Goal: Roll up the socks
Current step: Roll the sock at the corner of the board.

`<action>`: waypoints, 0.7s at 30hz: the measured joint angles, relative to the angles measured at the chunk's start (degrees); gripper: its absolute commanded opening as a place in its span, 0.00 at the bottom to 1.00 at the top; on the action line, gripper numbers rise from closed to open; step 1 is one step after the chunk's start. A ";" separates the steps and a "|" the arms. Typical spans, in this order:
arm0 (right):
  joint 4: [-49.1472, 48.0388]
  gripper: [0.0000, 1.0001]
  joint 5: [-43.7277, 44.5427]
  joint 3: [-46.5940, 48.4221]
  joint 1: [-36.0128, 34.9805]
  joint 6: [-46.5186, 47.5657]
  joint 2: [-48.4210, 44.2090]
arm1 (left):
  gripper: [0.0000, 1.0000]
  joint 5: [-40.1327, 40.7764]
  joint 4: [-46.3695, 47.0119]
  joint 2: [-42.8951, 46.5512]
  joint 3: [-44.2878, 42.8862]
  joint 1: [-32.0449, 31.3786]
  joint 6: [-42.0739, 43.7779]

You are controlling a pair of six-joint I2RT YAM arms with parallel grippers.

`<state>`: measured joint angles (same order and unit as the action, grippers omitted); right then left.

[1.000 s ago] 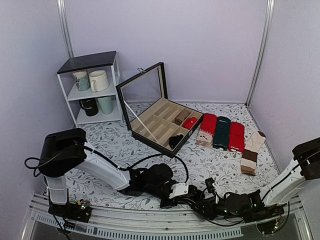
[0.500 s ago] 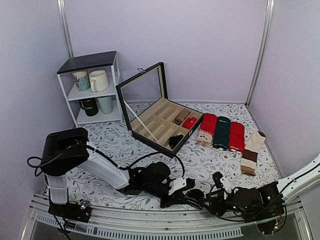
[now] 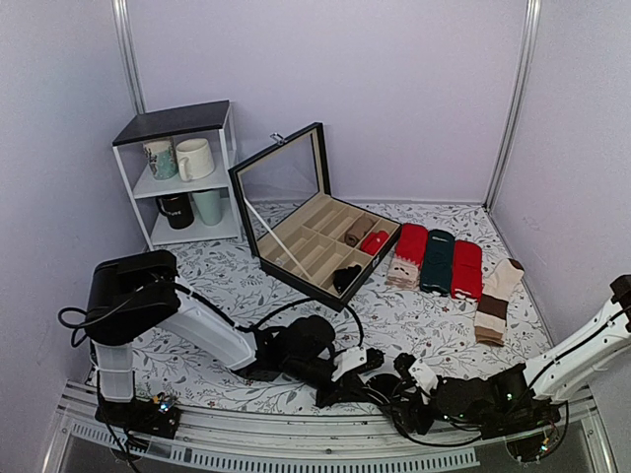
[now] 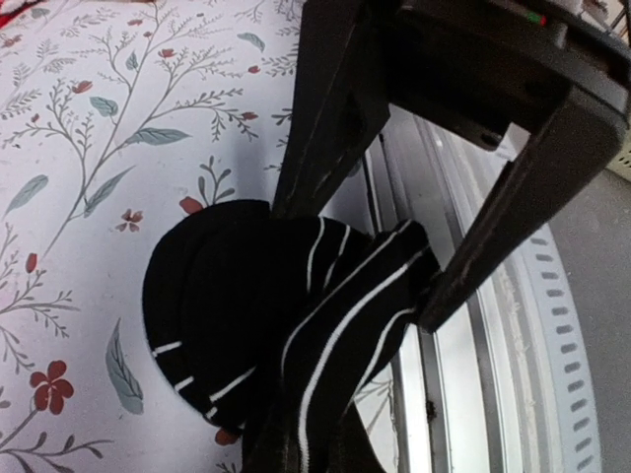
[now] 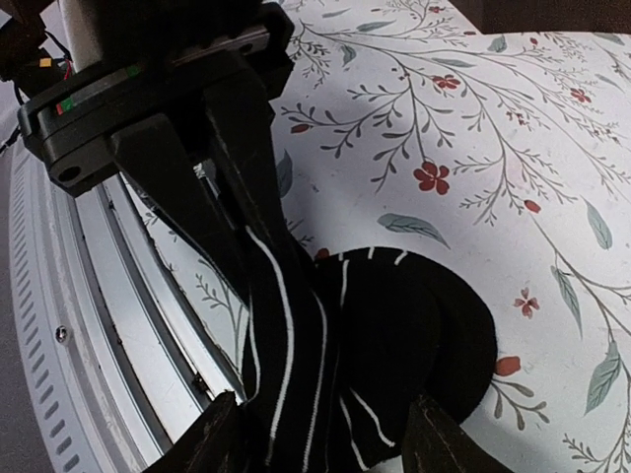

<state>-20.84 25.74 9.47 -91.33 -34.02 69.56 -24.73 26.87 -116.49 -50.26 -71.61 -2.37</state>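
Although the top camera takes in the whole floral tablecloth point(image 3: 227, 286), with cloth showing between the low arms and the open compartment box point(image 3: 315, 236), it nearly loses the socks point(image 4: 246, 305) among dark arm parts at the near edge; only the wrist cameras show them clearly. They lie at the cloth's edge just beside the metal rail point(image 4: 463, 394), rolled bulge toward the cloth, striped tail running along the rail. The left gripper point(image 4: 360, 261) is clamped on that tail; the right gripper point(image 5: 325, 434) stands spread astride it.

Left gripper point(image 3: 371, 371) nearly meets right gripper point(image 3: 400, 378)
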 measured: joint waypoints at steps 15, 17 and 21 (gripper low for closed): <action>-0.57 0.54 -0.11 0.87 0.00 0.85 -5.55 | 0.00 -0.76 -0.04 -0.52 -0.50 0.15 -0.09; -0.31 0.55 -0.07 1.11 -0.02 0.85 -4.79 | 0.00 -0.87 -0.07 -0.61 -0.63 0.15 -0.09; 0.66 0.51 0.72 2.56 -0.20 0.68 -2.69 | 0.00 -1.05 -0.09 -0.74 -0.76 0.17 -0.09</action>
<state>-20.18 26.46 12.03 -91.53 -33.34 66.87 -25.78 26.79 -117.23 -51.03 -71.44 -2.46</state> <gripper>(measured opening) 0.546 0.034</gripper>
